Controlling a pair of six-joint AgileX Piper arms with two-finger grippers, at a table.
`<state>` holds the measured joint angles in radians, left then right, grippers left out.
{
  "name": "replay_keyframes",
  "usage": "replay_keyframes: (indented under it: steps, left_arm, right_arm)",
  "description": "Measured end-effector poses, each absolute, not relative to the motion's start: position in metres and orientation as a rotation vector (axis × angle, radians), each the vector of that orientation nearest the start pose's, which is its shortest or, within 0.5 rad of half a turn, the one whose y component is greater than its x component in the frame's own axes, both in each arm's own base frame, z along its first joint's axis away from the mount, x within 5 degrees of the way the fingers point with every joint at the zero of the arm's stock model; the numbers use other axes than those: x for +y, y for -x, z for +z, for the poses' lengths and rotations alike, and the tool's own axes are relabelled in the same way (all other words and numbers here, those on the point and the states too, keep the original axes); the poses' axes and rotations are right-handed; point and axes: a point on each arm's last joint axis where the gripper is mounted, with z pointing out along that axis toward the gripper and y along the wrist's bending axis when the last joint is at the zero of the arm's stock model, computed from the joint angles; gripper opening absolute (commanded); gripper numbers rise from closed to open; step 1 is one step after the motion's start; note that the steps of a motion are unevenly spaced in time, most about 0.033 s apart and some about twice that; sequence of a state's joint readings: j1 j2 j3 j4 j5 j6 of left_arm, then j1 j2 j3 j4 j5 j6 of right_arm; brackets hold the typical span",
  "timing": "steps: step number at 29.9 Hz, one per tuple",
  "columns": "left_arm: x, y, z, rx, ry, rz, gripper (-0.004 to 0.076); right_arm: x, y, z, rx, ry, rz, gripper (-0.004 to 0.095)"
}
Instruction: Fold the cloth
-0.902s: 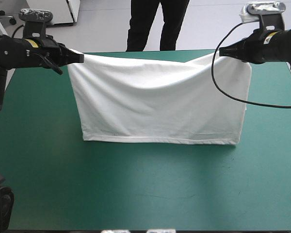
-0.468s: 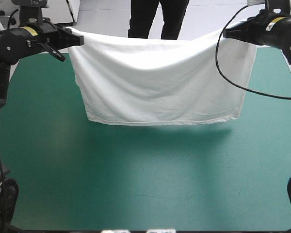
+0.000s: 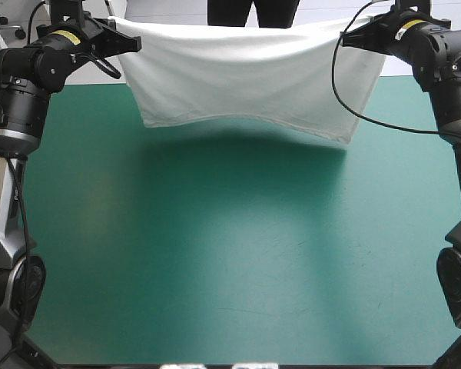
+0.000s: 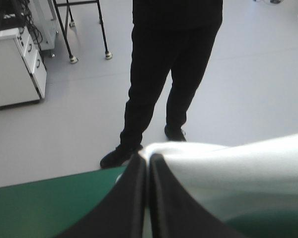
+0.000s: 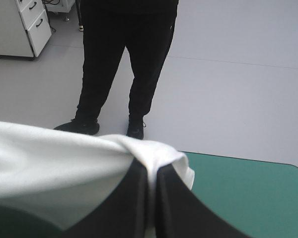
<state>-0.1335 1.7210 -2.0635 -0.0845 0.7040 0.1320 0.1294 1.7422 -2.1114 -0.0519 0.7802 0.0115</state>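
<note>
The white T-shirt (image 3: 246,77) hangs stretched between both grippers above the far part of the teal-green table (image 3: 230,254), its lower hem off the cover. My left gripper (image 3: 132,44) is shut on the T-shirt's top left corner. My right gripper (image 3: 347,38) pinches the top right corner. In the left wrist view the black fingers (image 4: 131,198) meet with white T-shirt (image 4: 238,173) spilling beside them. The right wrist view shows its fingers (image 5: 134,198) likewise shut, the T-shirt (image 5: 54,163) draped off to the side.
The table's far edge (image 5: 248,161) lies just below and ahead of both raised grippers. A shadow of the T-shirt falls on the cover (image 3: 238,154) beneath it.
Both grippers have risen and moved toward the table's far edge, lifting the T-shirt. Its hem, earlier resting on the cover, now hangs in the air.
</note>
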Motion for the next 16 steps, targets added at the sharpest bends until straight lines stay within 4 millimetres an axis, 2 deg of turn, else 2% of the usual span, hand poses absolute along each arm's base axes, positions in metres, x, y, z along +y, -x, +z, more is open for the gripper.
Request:
replay_keyframes:
  steps: [4,7,11,14,16]
  left_arm:
    - [-0.056,-0.386,0.475,1.986,-0.257,-0.066,-0.0009]
    - [-0.057,-0.387,0.443,2.139,-0.28,-0.062,-0.0009]
    - [-0.055,-0.376,0.391,2.357,-0.306,-0.06,-0.0009]
    - [-0.053,-0.356,0.357,2.502,-0.32,-0.071,-0.0009]
    - [-0.051,-0.338,0.339,2.581,-0.326,-0.078,-0.0009]
  right_arm:
    - [0.048,-0.386,0.48,2.02,0.124,0.05,-0.0017]
    - [0.05,-0.39,0.453,2.148,0.128,0.071,-0.0017]
    - [0.053,-0.39,0.394,2.385,0.135,0.096,-0.0017]
    - [0.054,-0.376,0.347,2.577,0.144,0.134,-0.0017]
    - [0.055,-0.362,0.326,2.659,0.164,0.161,-0.0017]
